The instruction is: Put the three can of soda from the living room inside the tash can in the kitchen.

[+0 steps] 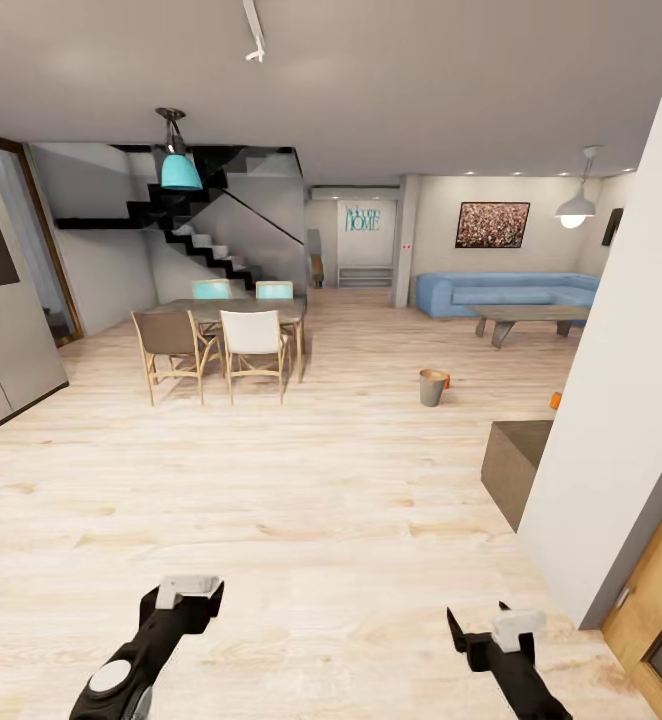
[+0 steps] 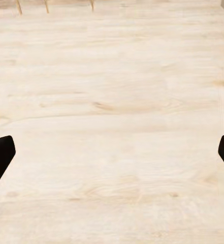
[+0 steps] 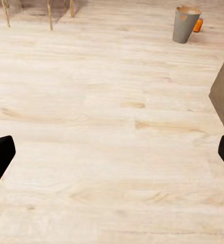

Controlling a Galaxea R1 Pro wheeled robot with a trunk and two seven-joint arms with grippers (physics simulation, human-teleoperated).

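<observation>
The grey tash can (image 1: 432,387) with its orange-brown rim stands on the light wood floor well ahead of me, also seen in the right wrist view (image 3: 185,24). An orange can of soda (image 1: 445,379) sits on the floor right beside it (image 3: 198,25). A second small orange thing (image 1: 555,400) peeks out at the white wall's edge, too hidden to identify. The blue can is out of view. My left gripper (image 2: 112,157) and right gripper (image 3: 112,157) both hang open over bare floor, holding nothing.
A dark low bench (image 1: 516,465) juts out from the white wall (image 1: 621,400) on the right. A dining table with several chairs (image 1: 236,330) stands ahead left. The blue sofa (image 1: 506,292) and grey low table (image 1: 531,315) lie beyond. A fridge (image 1: 1,330) is at far left.
</observation>
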